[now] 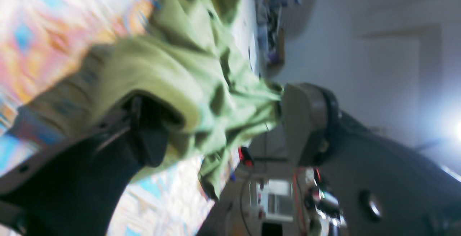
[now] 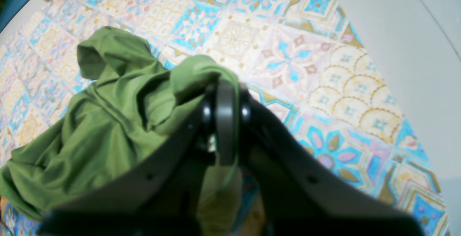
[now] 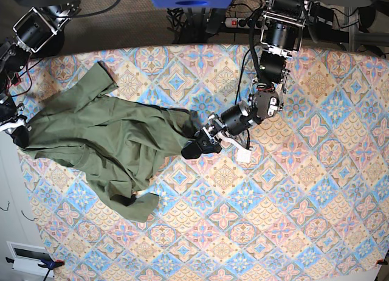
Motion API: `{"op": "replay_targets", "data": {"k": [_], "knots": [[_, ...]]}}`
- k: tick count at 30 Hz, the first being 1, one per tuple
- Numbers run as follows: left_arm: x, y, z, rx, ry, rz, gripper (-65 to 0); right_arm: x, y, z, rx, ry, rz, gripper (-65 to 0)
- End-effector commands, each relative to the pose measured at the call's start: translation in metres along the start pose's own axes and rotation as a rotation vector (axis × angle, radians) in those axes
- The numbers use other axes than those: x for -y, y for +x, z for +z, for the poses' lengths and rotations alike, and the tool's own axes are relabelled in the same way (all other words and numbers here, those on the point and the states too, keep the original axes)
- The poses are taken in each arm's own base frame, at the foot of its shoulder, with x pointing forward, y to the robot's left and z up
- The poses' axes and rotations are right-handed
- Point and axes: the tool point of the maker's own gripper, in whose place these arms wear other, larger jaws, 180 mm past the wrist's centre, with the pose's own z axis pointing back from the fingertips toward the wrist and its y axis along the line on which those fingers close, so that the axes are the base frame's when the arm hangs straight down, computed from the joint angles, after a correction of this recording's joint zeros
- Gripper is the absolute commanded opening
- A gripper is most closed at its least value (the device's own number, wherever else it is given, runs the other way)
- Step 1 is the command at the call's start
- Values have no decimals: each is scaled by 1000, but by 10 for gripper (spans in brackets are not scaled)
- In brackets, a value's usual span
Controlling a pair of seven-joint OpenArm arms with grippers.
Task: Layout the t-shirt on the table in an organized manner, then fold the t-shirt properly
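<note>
The tee (image 3: 115,144) lies crumpled on the left half of the worktop (image 3: 292,190). The right hand (image 2: 225,84) is clenched on its left edge; the left hand (image 3: 197,148), spread wide, sits at its right edge.

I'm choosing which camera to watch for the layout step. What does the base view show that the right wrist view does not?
Only the base view shows the whole t-shirt crumpled and spread across the table, and the left tool at its inner edge.

Only the right wrist view shows the right tool shut on a fold of cloth, close up.

Both show the green shirt still bunched on the tile-patterned cloth.
</note>
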Motion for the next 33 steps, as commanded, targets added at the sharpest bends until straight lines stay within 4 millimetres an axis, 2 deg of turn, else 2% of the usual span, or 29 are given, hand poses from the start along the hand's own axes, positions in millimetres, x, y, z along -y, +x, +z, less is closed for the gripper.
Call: {"op": "replay_targets", "data": {"k": [1, 3, 6, 15, 19, 22, 25, 28, 33], "knots": [[12, 4, -7, 14, -44, 2, -195, -1, 25, 4, 62, 8, 28, -642], [7, 4, -9, 16, -34, 15, -207, -1, 25, 5, 63, 8, 29, -642], [12, 4, -18, 10, -47, 24, -280, -1, 25, 4, 62, 8, 28, -642], [10, 8, -17, 19, -43, 25, -650, -1, 25, 5, 64, 8, 30, -642], [0, 35, 2, 85, -19, 23, -650, -2, 27, 5, 69, 10, 30, -643], [7, 65, 23, 153, -22, -22, -650, -2, 27, 5, 70, 11, 31, -643], [22, 87, 40, 185, -33, -96, -650, -3, 28, 6, 71, 12, 31, -643], [29, 110, 62, 231, -37, -128, -650, -4, 29, 6, 78, 18, 28, -643], [22, 146, 103, 315, 5, -154, -650, -11, 33, 8, 112, 66, -10, -643]]}}
